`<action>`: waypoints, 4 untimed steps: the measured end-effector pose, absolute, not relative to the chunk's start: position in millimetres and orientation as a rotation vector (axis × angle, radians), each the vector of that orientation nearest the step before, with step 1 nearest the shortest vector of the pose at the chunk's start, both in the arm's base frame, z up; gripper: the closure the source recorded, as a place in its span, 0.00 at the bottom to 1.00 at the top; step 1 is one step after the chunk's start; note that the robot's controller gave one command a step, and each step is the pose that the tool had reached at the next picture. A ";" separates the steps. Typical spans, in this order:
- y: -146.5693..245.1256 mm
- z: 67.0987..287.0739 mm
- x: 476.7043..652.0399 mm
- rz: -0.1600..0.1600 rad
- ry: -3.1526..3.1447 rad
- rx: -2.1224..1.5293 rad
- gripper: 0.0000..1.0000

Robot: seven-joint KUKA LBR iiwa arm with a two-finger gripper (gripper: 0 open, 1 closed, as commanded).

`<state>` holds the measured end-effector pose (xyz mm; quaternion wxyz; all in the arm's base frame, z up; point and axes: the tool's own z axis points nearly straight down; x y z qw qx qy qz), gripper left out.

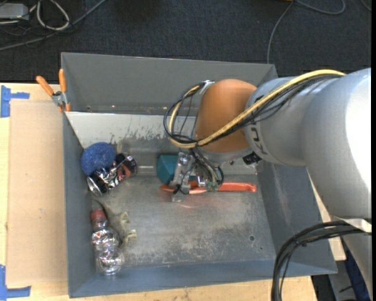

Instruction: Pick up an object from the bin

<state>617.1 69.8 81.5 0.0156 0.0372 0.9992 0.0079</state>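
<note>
Grey bin (175, 86), tool (187, 184) low at centre.
We note a teal block (166, 165) just beside it and an orange-handled implement (235, 187) reaching under it; its opening we cannot tell.

One blue ball (99, 157), one crushed dark can (111, 174), one teal block (167, 165), one orange-handled tool (235, 187), one bottle with a reddish cap (98, 216), one beige scrap (126, 229), and a silvery crumpled cluster (106, 251) too tangled to count.

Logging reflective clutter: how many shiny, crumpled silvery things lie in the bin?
2. One silvery lump lies against the blue ball by the view's left wall; the other silvery lump sits in the near-left corner. The arm may hide more.
</note>
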 end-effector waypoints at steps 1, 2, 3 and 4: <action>68.2 84.5 617.5 0.023 3.106 0.099 1.00; 58.8 85.8 618.5 0.035 3.111 0.130 1.00; -4.3 83.5 615.3 0.046 3.089 0.402 1.00; -5.5 80.9 616.2 0.028 3.093 0.301 1.00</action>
